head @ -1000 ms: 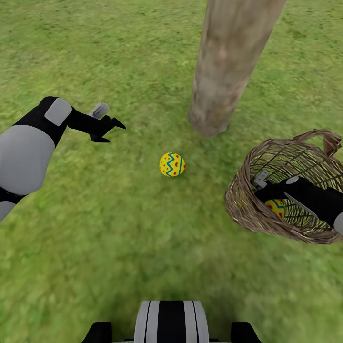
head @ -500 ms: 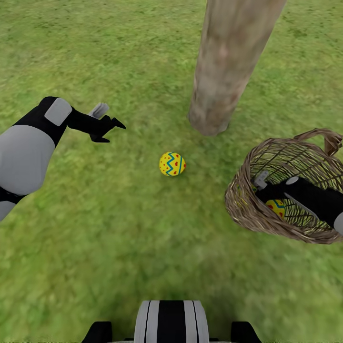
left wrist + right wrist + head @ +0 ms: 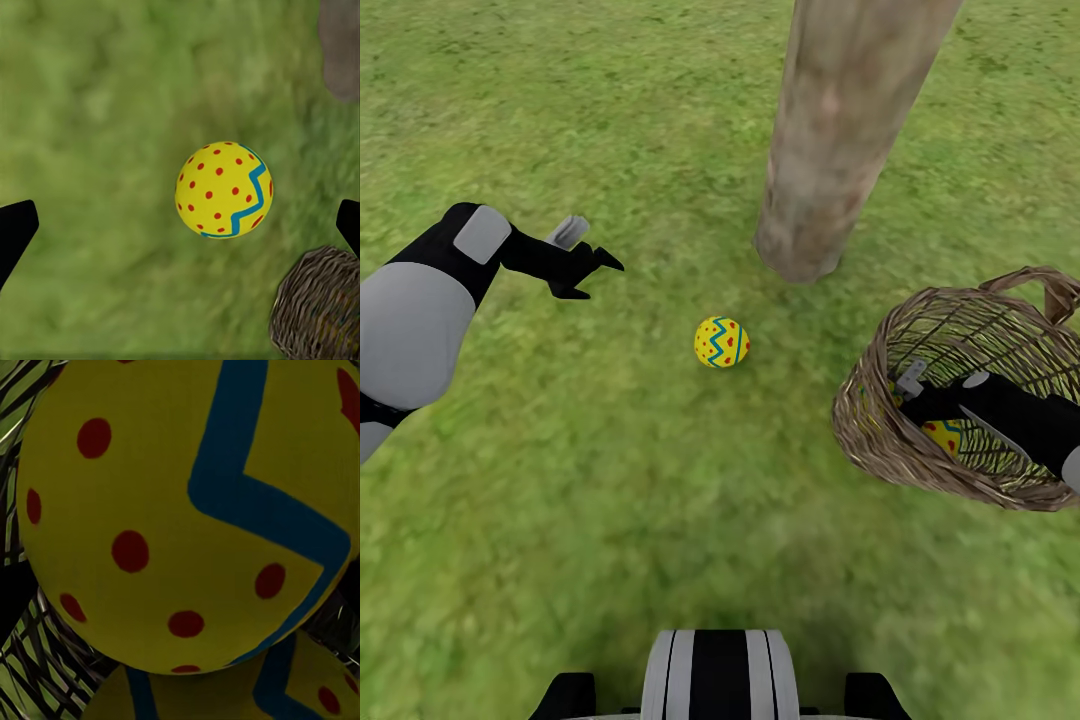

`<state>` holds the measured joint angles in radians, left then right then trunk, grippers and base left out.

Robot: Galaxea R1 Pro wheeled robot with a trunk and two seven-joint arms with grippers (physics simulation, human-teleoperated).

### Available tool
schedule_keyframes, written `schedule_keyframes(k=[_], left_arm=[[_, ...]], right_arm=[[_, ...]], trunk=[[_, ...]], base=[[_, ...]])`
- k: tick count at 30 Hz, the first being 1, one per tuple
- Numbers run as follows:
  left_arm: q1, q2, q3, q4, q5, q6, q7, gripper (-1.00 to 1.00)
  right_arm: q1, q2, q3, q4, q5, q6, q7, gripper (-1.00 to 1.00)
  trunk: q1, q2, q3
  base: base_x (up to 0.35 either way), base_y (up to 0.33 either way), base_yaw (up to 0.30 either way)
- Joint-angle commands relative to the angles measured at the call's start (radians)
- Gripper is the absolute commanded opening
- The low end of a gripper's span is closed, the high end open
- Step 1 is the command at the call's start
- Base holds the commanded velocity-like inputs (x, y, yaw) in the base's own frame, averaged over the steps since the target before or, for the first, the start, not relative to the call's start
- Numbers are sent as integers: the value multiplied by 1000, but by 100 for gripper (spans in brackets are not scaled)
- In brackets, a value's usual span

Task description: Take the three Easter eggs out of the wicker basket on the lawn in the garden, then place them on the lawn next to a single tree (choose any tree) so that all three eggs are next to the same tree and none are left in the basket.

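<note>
One yellow Easter egg (image 3: 721, 343) lies on the lawn (image 3: 610, 480), a short way in front of the tree (image 3: 840, 140) trunk. My left gripper (image 3: 600, 280) hovers open over the grass to the egg's left. In the left wrist view that egg (image 3: 223, 190) sits between and beyond the spread fingertips (image 3: 16, 229). The wicker basket (image 3: 880, 440) stands tilted at the right, with my right gripper (image 3: 922, 408) reaching inside, half hidden by the weave. An egg (image 3: 942, 437) shows beside it. Close in the right wrist view is one egg (image 3: 187, 510), with a second egg (image 3: 225, 694) behind it.
Open grass spreads to the left and front of the trunk. My base (image 3: 720, 675) is at the near edge. In the left wrist view, the basket (image 3: 319, 307) and the trunk (image 3: 341, 45) sit off to one side.
My right arm has shifted a little inside the basket, and the basket has rocked slightly. The left arm and the egg on the grass have stayed put.
</note>
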<state>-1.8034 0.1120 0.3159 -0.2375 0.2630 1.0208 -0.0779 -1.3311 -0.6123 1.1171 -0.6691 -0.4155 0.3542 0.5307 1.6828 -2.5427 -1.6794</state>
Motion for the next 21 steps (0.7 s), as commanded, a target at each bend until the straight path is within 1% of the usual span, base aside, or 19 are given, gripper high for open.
schedule_keyframes(k=[1,4,9,18,21], left_arm=[[-1,0,3,0,-5,3,-5,100],[-1,0,3,0,-5,3,-5,100],[-1,10,3,1,-5,4,-6,100],[-1,11,3,15,-5,3,-6,100],[-1,11,3,15,-5,3,-6,100]], right_arm=[[-1,-1,7,-1,-6,6,-3,-100],[0,-1,7,-1,-6,6,-3,-100],[-1,-1,6,-1,-6,6,-3,-100],[-1,-1,3,-2,-6,6,-3,-100],[-1,-1,3,-2,-6,6,-3,-100]], trunk=[[0,0,-1],[0,0,-1],[0,0,-1],[0,0,-1],[-1,0,11]], base=[[0,0,0],[0,0,0],[0,0,0],[0,0,0],[0,0,0]])
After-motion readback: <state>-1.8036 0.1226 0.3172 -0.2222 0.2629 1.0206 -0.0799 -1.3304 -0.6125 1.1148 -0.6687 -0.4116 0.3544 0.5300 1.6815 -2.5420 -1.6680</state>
